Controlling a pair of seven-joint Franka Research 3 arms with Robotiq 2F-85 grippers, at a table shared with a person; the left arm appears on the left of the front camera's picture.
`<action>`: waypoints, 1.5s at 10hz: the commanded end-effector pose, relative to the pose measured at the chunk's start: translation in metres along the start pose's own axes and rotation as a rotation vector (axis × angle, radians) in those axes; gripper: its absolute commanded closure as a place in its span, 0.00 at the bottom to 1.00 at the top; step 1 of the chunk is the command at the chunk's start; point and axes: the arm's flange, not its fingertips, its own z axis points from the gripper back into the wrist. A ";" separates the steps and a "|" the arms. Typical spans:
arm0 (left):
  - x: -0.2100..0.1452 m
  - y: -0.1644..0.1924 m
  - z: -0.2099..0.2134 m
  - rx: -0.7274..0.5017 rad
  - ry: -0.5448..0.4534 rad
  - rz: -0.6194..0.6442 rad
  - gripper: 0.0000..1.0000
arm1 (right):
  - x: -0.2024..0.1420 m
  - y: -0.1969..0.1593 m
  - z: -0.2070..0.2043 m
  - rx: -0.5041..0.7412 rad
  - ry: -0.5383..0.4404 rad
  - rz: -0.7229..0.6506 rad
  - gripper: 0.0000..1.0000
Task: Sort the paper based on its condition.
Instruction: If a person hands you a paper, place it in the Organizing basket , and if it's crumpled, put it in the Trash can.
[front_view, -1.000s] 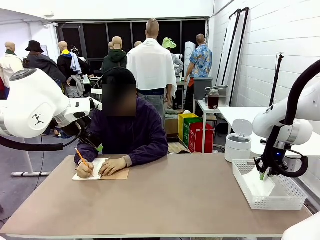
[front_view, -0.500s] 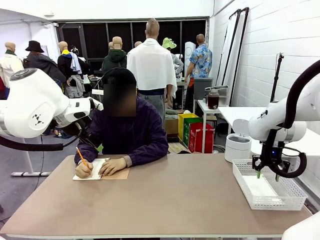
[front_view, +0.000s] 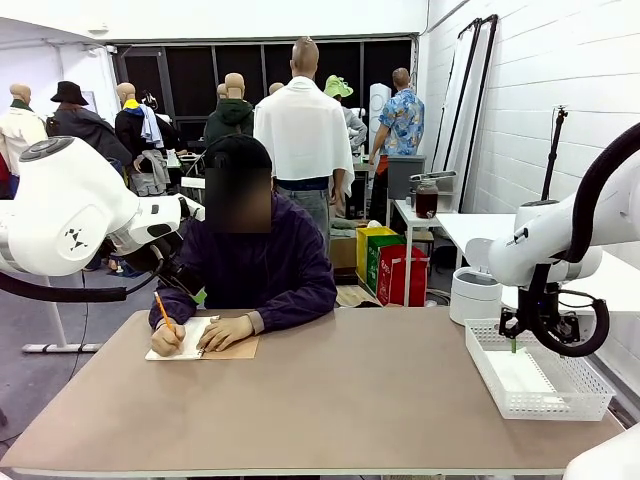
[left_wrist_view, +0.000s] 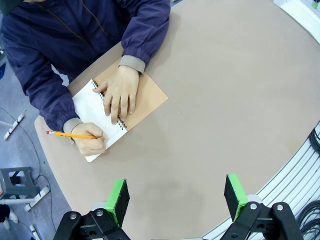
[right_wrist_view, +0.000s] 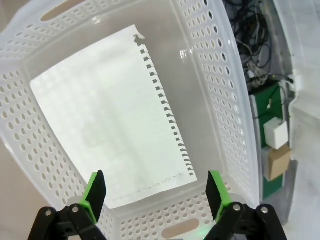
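Observation:
A flat white sheet of paper (right_wrist_view: 110, 140) with a torn spiral edge lies on the floor of the white perforated basket (right_wrist_view: 200, 60). My right gripper (right_wrist_view: 156, 194) hovers open above it, with nothing between its green pads. From the front, the right gripper (front_view: 530, 343) hangs over the basket (front_view: 590, 405) at the table's right end, where the sheet (front_view: 520, 372) shows inside. My left gripper (left_wrist_view: 176, 197) is open and empty, high over the table.
The person at the far left writes with a pencil (left_wrist_view: 72, 134) in a spiral notebook (left_wrist_view: 92, 107) with a brown cover, one hand (left_wrist_view: 117, 92) flat on it. A white lidded bin (front_view: 475, 290) stands behind the basket. The tabletop (front_view: 350, 390) is bare in the middle.
The right gripper opened and let the sheet drop flat into the basket, then rose and drifted slightly left. The left arm stayed still; the person keeps writing.

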 end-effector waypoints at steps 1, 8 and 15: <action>-0.001 0.001 0.000 -0.002 0.003 0.002 0.00 | -0.001 0.000 -0.002 -0.004 0.009 0.007 0.00; -0.001 0.001 0.000 -0.002 0.003 0.002 0.00 | -0.001 0.000 -0.001 -0.001 0.003 0.003 0.00; -0.001 0.001 0.000 -0.002 0.003 0.002 0.00 | -0.037 0.029 0.110 0.071 -0.176 0.212 0.00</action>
